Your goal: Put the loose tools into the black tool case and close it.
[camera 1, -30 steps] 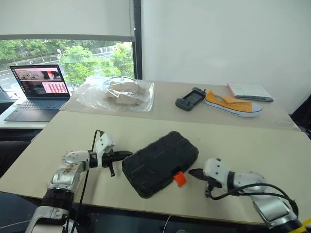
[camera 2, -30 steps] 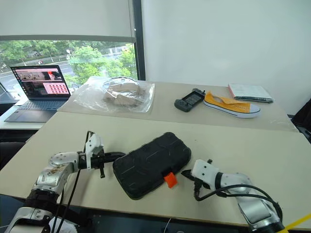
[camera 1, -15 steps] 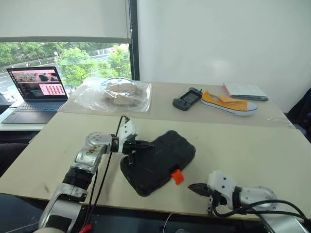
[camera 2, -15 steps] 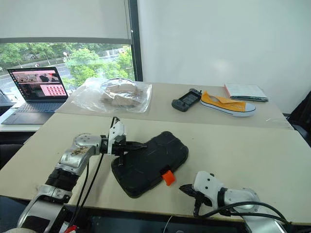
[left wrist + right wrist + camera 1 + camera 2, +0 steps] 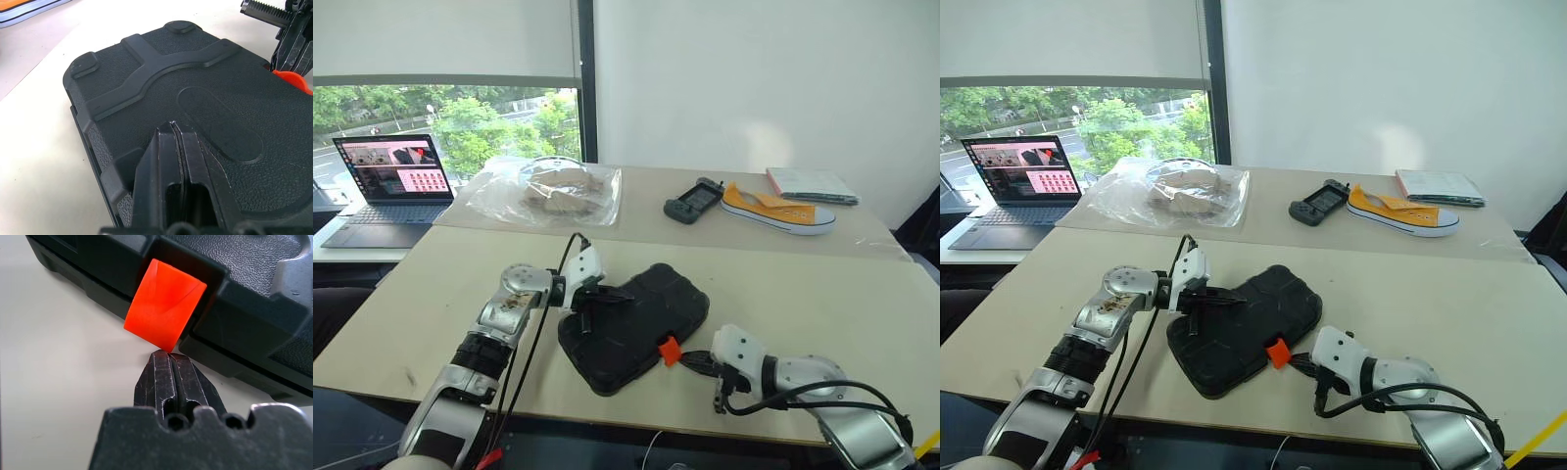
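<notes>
The black tool case [image 5: 636, 323] lies closed on the beige table, its lid down and its orange latch [image 5: 670, 350] sticking out at the near edge. My left gripper [image 5: 625, 294] is shut and its tips rest on the lid's left part [image 5: 220, 98]. My right gripper [image 5: 171, 355] is shut with nothing in it, its tips right at the lower edge of the orange latch [image 5: 164, 303]. The loose tools are out of view.
On the far table lie a clear plastic bag [image 5: 548, 193] with contents, a black game console [image 5: 695, 201], a yellow shoe [image 5: 778, 211] and a notebook [image 5: 811, 184]. An open laptop [image 5: 386, 191] stands at the far left. The table's front edge runs just on the near side of my right gripper.
My left gripper has swung right, from beside the case onto its lid. My right gripper has moved left up to the orange latch. The case stays closed.
</notes>
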You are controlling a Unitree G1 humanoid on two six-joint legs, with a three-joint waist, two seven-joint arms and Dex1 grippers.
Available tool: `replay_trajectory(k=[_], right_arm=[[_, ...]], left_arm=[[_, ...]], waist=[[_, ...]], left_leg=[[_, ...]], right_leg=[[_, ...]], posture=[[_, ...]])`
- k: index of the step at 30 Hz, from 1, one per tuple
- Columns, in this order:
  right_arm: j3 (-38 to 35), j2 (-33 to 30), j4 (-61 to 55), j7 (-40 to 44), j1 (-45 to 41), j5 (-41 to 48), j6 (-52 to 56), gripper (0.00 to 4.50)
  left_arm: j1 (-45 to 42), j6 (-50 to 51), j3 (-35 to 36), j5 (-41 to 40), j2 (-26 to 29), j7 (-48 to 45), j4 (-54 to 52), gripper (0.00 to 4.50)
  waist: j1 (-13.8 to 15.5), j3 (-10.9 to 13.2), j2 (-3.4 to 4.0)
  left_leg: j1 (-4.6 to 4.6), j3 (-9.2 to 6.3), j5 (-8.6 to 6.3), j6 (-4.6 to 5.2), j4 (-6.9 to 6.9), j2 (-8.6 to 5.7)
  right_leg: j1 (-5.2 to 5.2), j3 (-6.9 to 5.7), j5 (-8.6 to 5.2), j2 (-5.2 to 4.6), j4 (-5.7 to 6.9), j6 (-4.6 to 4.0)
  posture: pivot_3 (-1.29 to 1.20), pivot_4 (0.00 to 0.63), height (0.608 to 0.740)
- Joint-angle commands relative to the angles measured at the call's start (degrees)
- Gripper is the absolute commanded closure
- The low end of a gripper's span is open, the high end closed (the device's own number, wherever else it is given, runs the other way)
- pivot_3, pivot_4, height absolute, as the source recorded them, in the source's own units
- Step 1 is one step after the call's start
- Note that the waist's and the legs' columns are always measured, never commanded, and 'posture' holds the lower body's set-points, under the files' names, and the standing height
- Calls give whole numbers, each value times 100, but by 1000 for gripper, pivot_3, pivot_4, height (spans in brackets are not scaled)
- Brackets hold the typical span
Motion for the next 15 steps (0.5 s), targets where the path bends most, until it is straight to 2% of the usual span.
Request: replay_trajectory(k=[1, 10, 15], right_arm=[[58, 196, -81, -121, -329, -8, 22, 4500], [408, 261, 230, -317, -507, -484, 609, 4500], [42, -76, -286, -76, -69, -217, 663, 4500]], left_arm=[[197, -43, -184, 184, -6, -12, 265, 4466], [296, -224, -283, 281, -28, -21, 291, 4466], [351, -272, -402, 377, 0, -94, 288, 4466]], waist=[[-11, -2, 2], [-30, -32, 33], [-30, -37, 37]], left_leg=[[0, 0, 0, 0, 0, 0], [27, 0, 0, 1, -2, 0], [76, -3, -9, 14, -18, 3]], right_leg=[[0, 1, 0, 0, 0, 0], [30, 3, -2, -2, 0, 4], [80, 12, -16, -5, -16, 23]], posture=[[0, 150, 740], [0, 150, 740], [0, 150, 740]])
